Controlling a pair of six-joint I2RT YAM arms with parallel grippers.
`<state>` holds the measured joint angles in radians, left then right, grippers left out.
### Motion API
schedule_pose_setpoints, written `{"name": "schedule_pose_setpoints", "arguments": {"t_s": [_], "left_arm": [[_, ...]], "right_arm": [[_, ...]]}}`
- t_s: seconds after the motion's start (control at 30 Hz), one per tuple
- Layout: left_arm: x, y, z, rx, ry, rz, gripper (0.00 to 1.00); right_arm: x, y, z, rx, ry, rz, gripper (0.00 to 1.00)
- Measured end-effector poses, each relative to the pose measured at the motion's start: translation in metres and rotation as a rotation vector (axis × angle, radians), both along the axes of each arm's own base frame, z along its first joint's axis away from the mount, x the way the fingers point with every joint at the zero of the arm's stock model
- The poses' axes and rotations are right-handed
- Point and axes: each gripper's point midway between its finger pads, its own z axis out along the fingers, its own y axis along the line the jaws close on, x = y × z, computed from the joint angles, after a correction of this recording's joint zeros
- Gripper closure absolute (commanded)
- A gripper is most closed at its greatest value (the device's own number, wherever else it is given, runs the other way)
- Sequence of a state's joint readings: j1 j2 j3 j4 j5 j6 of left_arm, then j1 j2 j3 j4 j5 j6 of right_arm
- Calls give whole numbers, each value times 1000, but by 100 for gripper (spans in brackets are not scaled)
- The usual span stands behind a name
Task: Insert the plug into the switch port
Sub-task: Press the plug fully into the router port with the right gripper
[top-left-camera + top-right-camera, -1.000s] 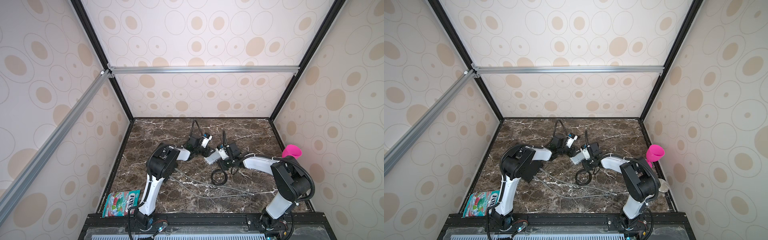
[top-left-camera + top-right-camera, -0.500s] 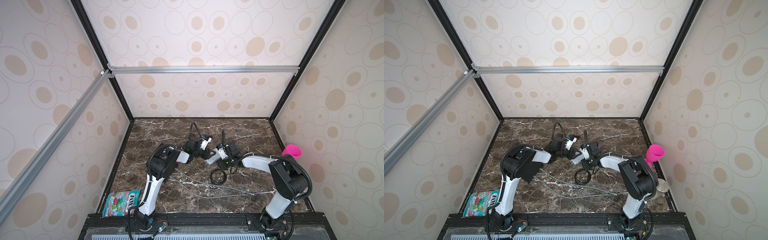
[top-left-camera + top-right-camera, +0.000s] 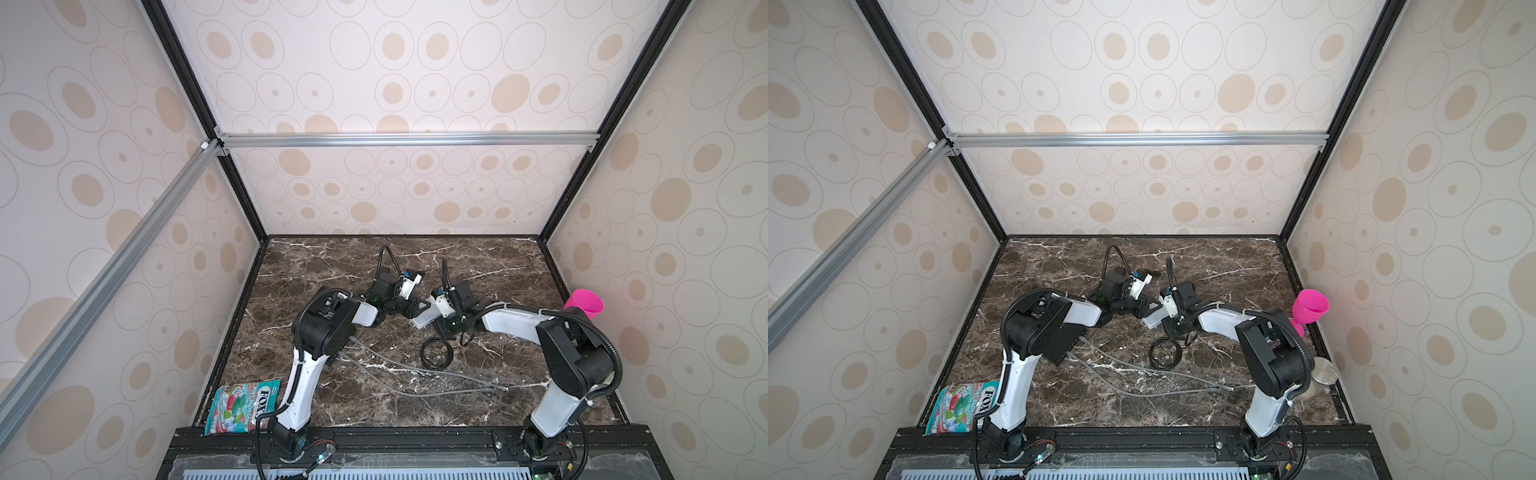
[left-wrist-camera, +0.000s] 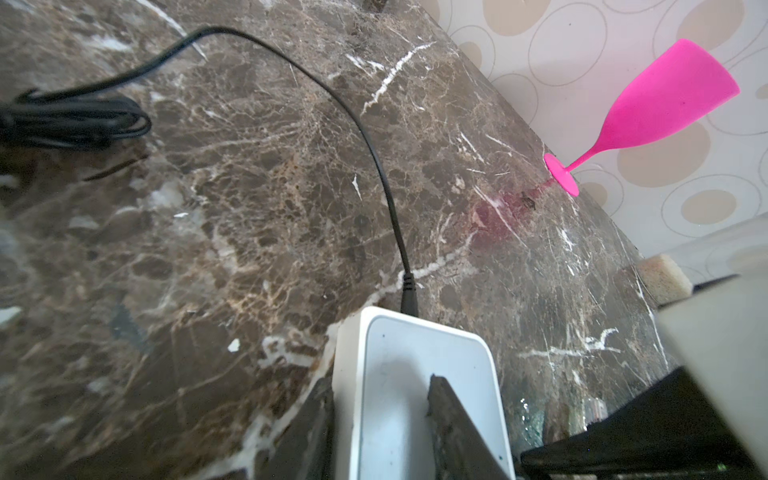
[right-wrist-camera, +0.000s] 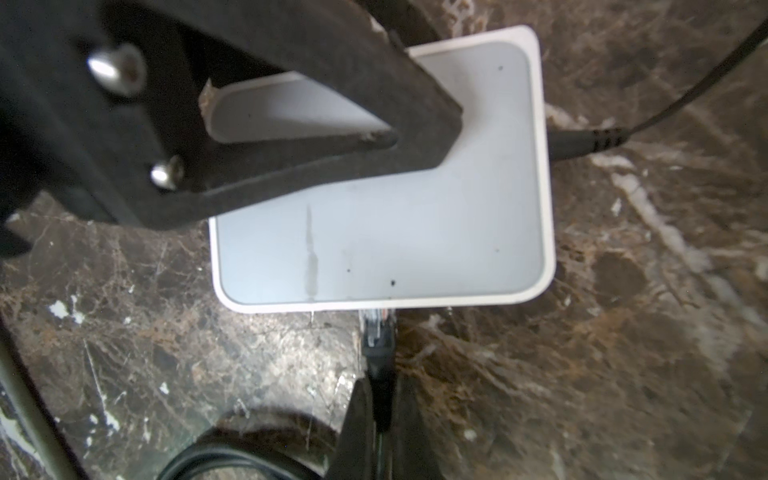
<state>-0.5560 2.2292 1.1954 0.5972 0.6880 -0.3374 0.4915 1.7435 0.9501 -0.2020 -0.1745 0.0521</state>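
Note:
The white switch lies flat mid-table. In the left wrist view my left gripper is shut on the switch, one finger against its side wall and one on its top face. That top finger also shows in the right wrist view, lying across the switch. My right gripper is shut on the black boot of the plug. The plug's clear tip meets the switch's near edge; how deep it sits is hidden. In both top views the left gripper and right gripper meet at the switch.
A black power lead runs into the switch's far side. A black cable coil and grey cables lie in front. A pink goblet stands at the right wall, near a metal cup. A candy bag lies front left.
My left gripper's jaws have narrowed onto the switch. Both arms have barely moved, and the right gripper stays shut on the plug.

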Motion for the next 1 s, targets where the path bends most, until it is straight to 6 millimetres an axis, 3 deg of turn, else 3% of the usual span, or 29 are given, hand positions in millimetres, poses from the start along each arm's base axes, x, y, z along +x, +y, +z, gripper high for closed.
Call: {"name": "schedule_pose_setpoints", "arguments": {"t_s": [1.0], "left_arm": [[14,9,1,3,-18,42,63]], "right_arm": [[20,8,6,-39,35,10,100]]}}
